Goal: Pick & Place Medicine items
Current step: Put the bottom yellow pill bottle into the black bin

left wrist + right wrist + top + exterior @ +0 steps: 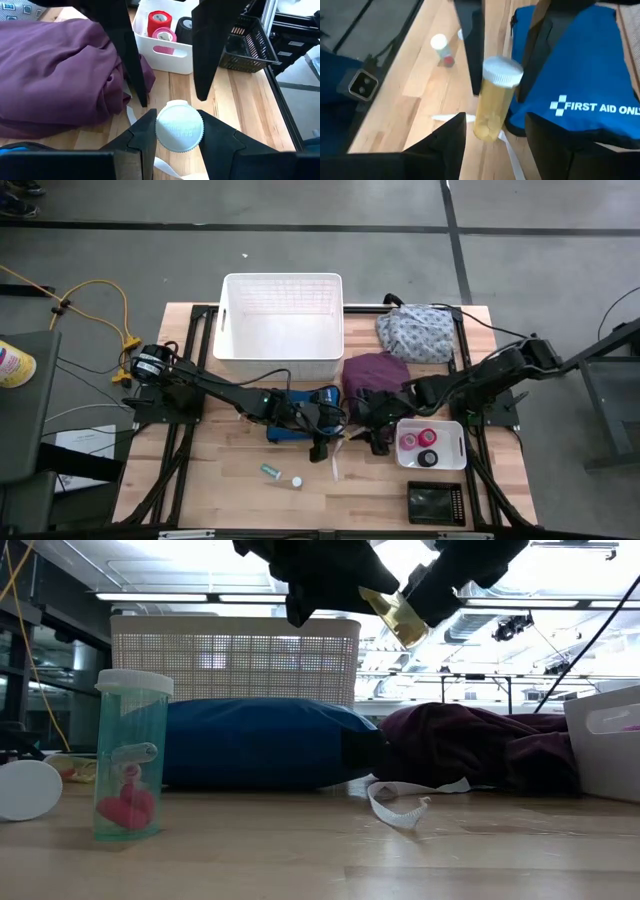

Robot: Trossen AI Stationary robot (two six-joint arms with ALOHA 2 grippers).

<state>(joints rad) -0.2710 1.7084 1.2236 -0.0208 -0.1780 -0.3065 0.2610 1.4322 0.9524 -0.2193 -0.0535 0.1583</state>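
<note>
Amber vial: we see an amber vial [496, 100] with a white ribbed cap [179, 126], raised above the bench between the two pincers, just in front of the blue pouch.
Left pincer: our left pincer [177, 131] is narrowed onto the vial, its fingers [145, 132] pressed to either side of the cap.
Right pincer: our right pincer [495, 130] faces the left one, its jaws standing apart on either side of the vial body; we cannot tell whether they touch it.
Low view: the amber vial [398, 615] hangs tilted high over the bench under both dark pincers.
Greenish vial: a greenish vial [131, 755] with a white lid and something red inside stands upright on the bare bench, a second greenish vial lying on its side beside it.
Small white bin: the small white bin [457, 442] near the right arm holds a red roll [159, 22], a pink roll [163, 35] and a black roll [184, 29].
Blue pouch: the blue pouch [580, 90], printed FIRST AID, lies on the bench beside the purple cloth [55, 70].
White strip: a white strip [400, 812] lies loose on the bench by the pouch.
Large white basket: the large white basket [282, 325] sits at the far side of the bench [210, 500], a floral cloth [415, 332] next to it.
Black basket: a black basket [434, 502] rests at the near right corner.
</note>
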